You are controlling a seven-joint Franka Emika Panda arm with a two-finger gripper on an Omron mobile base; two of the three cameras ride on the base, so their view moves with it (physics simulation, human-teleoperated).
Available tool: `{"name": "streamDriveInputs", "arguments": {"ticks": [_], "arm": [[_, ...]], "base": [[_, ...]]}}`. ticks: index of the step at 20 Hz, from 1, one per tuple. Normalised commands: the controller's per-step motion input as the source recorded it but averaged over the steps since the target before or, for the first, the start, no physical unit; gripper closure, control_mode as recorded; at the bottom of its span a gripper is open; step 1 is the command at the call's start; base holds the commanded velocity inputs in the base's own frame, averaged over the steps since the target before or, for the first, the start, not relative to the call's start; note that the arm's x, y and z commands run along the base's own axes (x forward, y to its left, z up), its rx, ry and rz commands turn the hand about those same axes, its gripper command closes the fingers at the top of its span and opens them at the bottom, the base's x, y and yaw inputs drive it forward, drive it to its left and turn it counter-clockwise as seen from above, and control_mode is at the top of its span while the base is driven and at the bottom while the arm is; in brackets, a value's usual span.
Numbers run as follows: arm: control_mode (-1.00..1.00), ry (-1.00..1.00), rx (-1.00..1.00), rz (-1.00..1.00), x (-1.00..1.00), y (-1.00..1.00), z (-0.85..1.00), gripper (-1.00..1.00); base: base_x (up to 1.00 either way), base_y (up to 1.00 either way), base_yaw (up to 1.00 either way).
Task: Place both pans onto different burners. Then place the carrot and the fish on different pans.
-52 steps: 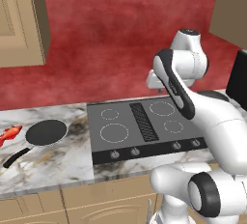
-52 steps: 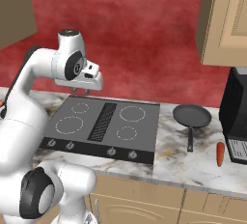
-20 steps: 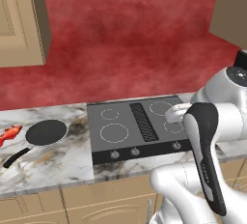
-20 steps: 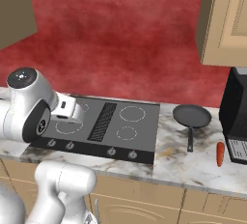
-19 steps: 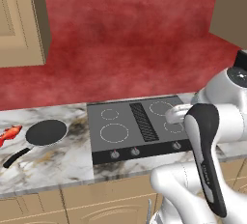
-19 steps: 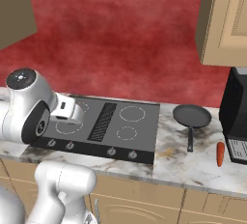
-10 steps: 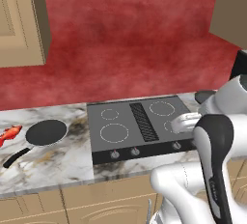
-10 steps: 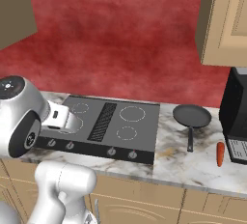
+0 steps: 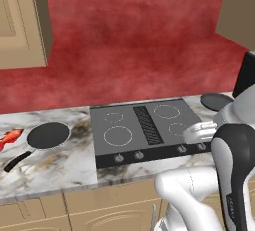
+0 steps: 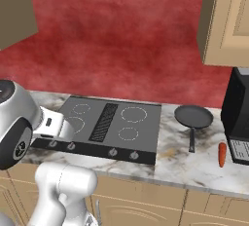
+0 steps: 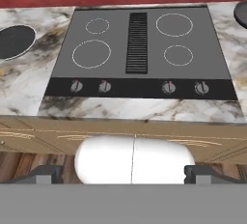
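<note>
Right base view: arm (image 10: pixel 19 127) apparently sunk lower, leftward.

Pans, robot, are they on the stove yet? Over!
Gripper open, empty. Left pan by fish, right pan near carrot, both on counter. Burners bare.

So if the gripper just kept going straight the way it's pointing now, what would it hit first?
Probably the cooktop, near its knob strip; the open gripper faces it from in front of the counter, though depth is unclear.
</note>
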Motion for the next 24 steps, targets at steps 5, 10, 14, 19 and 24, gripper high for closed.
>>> {"name": "streamDriveInputs", "arguments": {"ticks": [5,10,14,19,24], "arm": [[1.00,0.00,0.00,0.00,0.00,0.00,0.00,-1.00],[1.00,0.00,0.00,0.00,0.00,0.00,0.00,-1.00],[1.00,0.00,0.00,0.00,0.00,0.00,0.00,-1.00],[1.00,0.00,0.00,0.00,0.00,0.00,0.00,-1.00],[1.00,0.00,0.00,0.00,0.00,0.00,0.00,-1.00]], "base": [[0.00,0.56,0.00],[0.00,0.81,0.00],[0.00,0.82,0.00],[0.00,0.66,0.00],[0.01,0.48,-0.03]]}}
